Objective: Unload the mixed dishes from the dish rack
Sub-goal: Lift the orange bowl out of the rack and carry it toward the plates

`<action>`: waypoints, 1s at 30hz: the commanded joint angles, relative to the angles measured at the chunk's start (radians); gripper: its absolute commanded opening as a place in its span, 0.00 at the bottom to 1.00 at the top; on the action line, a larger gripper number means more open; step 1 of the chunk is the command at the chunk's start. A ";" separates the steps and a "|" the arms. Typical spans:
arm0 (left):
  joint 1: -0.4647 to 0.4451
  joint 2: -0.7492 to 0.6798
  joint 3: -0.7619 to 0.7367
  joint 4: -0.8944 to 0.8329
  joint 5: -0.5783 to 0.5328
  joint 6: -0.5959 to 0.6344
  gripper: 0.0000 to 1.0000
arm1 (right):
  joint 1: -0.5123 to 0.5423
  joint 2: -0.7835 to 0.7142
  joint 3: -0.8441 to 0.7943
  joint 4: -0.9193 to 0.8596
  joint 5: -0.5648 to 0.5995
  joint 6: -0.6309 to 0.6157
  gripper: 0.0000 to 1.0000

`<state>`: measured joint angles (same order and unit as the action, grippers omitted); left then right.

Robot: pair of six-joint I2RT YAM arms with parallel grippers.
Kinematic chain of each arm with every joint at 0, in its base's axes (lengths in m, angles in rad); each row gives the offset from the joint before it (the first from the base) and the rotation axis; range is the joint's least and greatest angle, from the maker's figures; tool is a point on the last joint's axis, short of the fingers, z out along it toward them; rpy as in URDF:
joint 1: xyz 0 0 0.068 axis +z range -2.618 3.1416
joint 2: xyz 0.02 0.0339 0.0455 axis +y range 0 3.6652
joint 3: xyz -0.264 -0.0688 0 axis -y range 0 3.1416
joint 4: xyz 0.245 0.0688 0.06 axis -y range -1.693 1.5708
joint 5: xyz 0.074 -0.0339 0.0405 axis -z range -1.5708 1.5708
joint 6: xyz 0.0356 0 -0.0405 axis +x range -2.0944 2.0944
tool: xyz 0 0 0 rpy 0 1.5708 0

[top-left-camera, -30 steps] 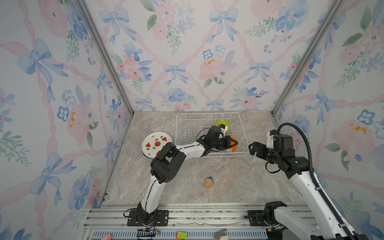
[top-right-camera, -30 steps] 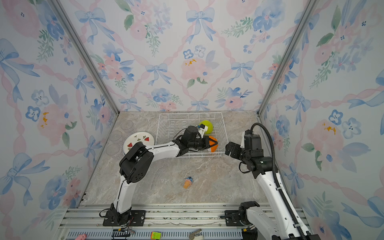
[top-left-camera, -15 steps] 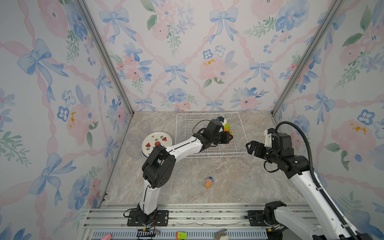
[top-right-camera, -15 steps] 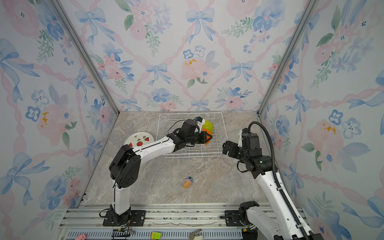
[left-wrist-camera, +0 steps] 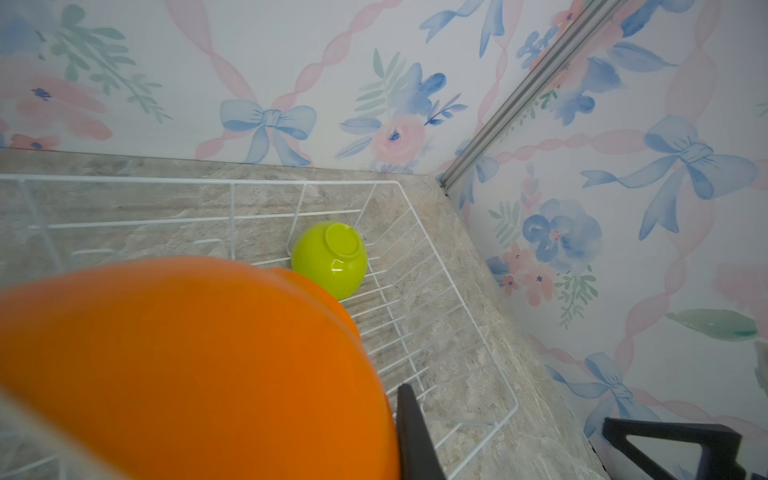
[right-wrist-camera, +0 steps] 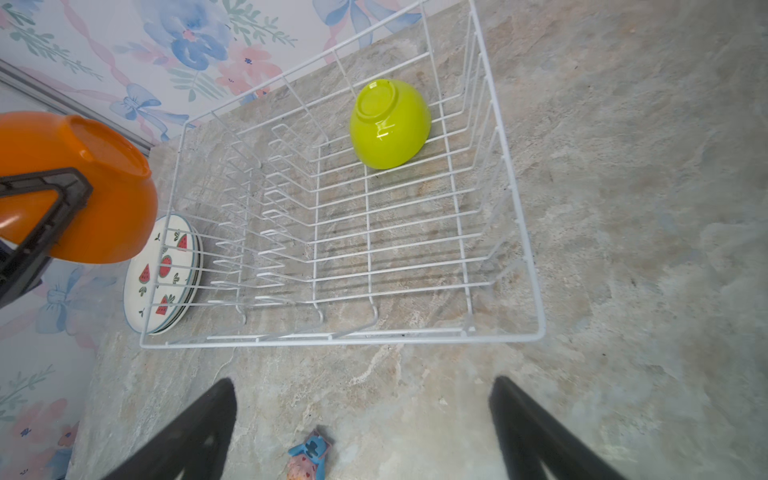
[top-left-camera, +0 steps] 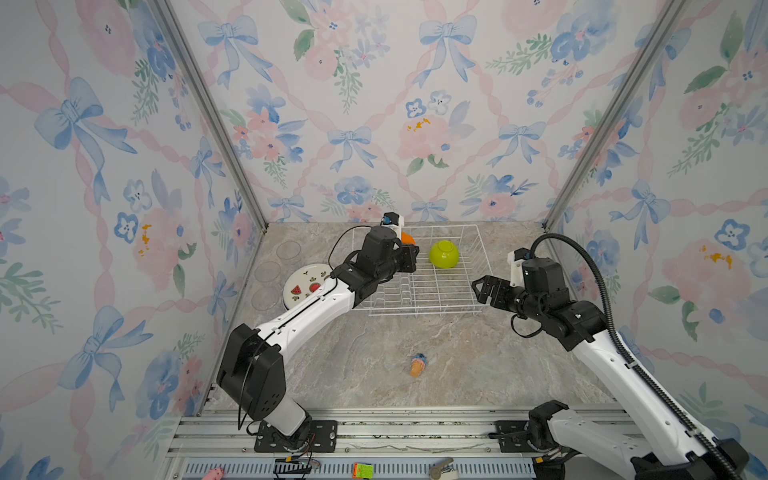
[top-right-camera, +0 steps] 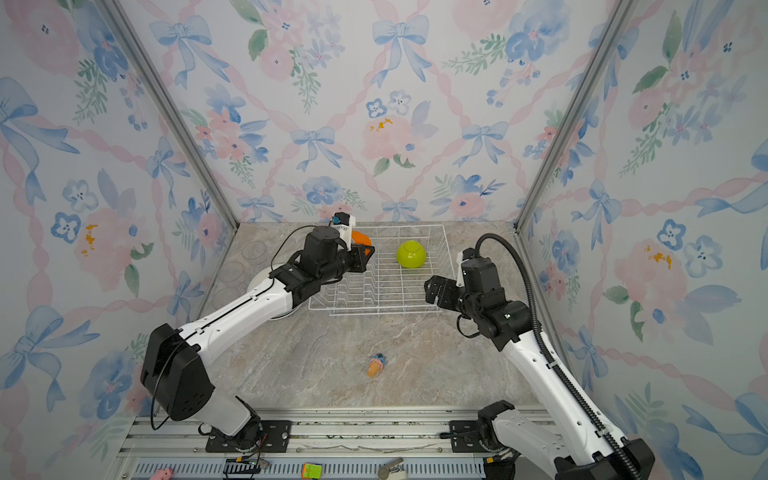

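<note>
One dish sits inside the dish rack (right-wrist-camera: 340, 341): the lime-green bowl (top-left-camera: 444, 254). It lies bottom up and a bit tilted on the wire floor, in the rack's far right part. The plate prongs hold nothing.

The orange bowl (right-wrist-camera: 116, 208) hangs in the air over the rack's far left corner. The left fingers (top-left-camera: 409, 259) are clamped on its rim. Most likely the step in hand is taking this bowl out. A patch of free worktop (top-left-camera: 478, 365) lies off the rack's far left corner, so the carry should go that way, high enough to clear the top wire.

Just beside the rack's left side, a stack of watermelon plates (top-left-camera: 305, 286) lies flat on the worktop. Farther out from that side are three clear glasses (top-left-camera: 268, 272). The bowl must not come down on them.

The right fingers (top-left-camera: 482, 289) are spread wide and hold nothing. They hover by the rack's near right corner. From them, the green bowl lies toward the rack's far side, and this arm is the nearer one to it. The bowl is round, so no side is longer; its rim faces down, which may make it hard to pinch.

A small orange-and-blue toy (top-left-camera: 417, 365) lies in front of the rack, well apart.
</note>
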<state>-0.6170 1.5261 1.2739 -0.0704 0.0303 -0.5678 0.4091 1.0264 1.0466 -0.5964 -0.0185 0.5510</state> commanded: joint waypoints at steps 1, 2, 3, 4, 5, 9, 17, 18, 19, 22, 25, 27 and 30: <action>0.024 -0.102 -0.069 -0.028 -0.093 0.046 0.00 | 0.055 0.014 0.059 0.046 0.033 0.034 0.97; 0.030 -0.133 -0.091 -0.033 -0.114 0.050 0.00 | 0.069 0.017 0.064 0.049 0.038 0.036 0.97; 0.038 -0.170 -0.118 -0.039 -0.136 0.053 0.00 | 0.083 0.023 0.071 0.048 0.044 0.041 0.97; 0.045 -0.206 -0.144 -0.048 -0.156 0.055 0.00 | 0.094 0.028 0.075 0.049 0.046 0.043 0.97; 0.052 -0.242 -0.168 -0.055 -0.177 0.057 0.00 | 0.106 0.035 0.080 0.047 0.047 0.046 0.97; 0.077 -0.358 -0.239 -0.101 -0.242 0.064 0.00 | 0.135 0.054 0.095 0.045 0.055 0.044 0.97; 0.094 -0.468 -0.292 -0.278 -0.301 0.075 0.00 | 0.143 0.127 0.153 0.052 0.035 0.013 0.97; 0.094 -0.475 -0.297 -0.300 -0.309 0.074 0.00 | 0.143 0.137 0.162 0.052 0.029 0.008 0.97; 0.094 -0.485 -0.306 -0.325 -0.316 0.068 0.00 | 0.143 0.149 0.171 0.054 0.023 0.002 0.97; 0.094 -0.523 -0.348 -0.357 -0.301 0.047 0.00 | 0.143 0.184 0.192 0.063 0.010 -0.013 0.97; 0.092 -0.557 -0.386 -0.393 -0.263 0.027 0.00 | 0.143 0.223 0.217 0.063 -0.003 -0.030 0.97; 0.092 -0.572 -0.402 -0.429 -0.263 0.014 0.00 | 0.143 0.244 0.230 0.061 -0.009 -0.036 0.97; 0.092 -0.601 -0.428 -0.481 -0.261 -0.001 0.00 | 0.142 0.267 0.239 0.063 -0.013 -0.044 0.97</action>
<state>-0.5270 0.9569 0.8562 -0.4976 -0.2352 -0.5484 0.5407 1.2774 1.2514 -0.5381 -0.0158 0.5339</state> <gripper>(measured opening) 0.101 0.968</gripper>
